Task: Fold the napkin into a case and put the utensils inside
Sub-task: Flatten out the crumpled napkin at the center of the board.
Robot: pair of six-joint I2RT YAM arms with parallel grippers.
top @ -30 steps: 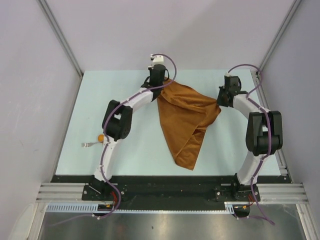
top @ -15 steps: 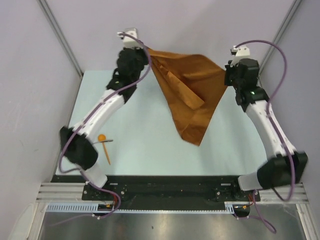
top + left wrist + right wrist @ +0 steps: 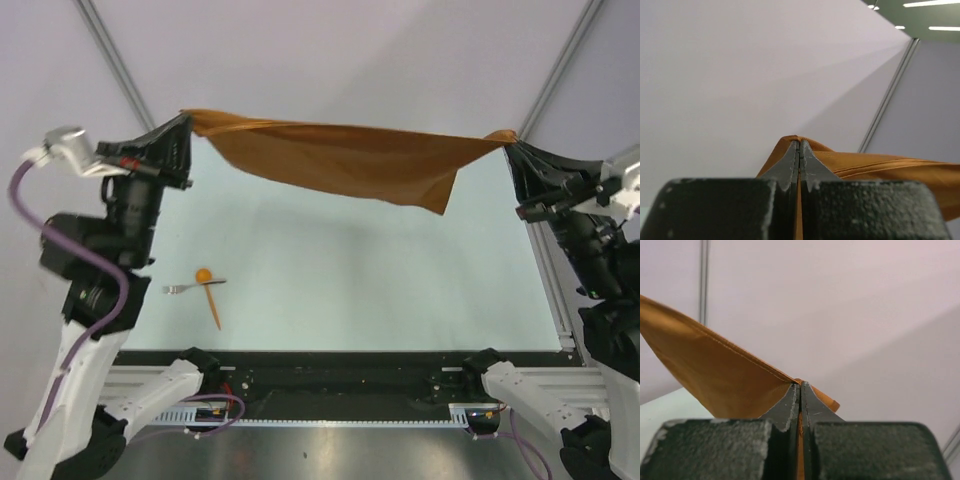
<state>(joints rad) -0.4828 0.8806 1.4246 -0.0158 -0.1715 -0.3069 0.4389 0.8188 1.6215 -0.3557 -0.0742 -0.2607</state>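
From above, the napkin (image 3: 340, 160) hung taut over the pale table (image 3: 400, 290), its long axis running left to right between the left gripper (image 3: 183, 122) and the right gripper (image 3: 512, 140), each pinching a corner, with the utensils (image 3: 211, 298) on the table nearer the left arm (laying the cloth flat seemed the next call). The left wrist view showed fingertips (image 3: 790, 160) clamped on a corner, cloth trailing right against bare wall; the right wrist view showed the same, cloth fanning left.
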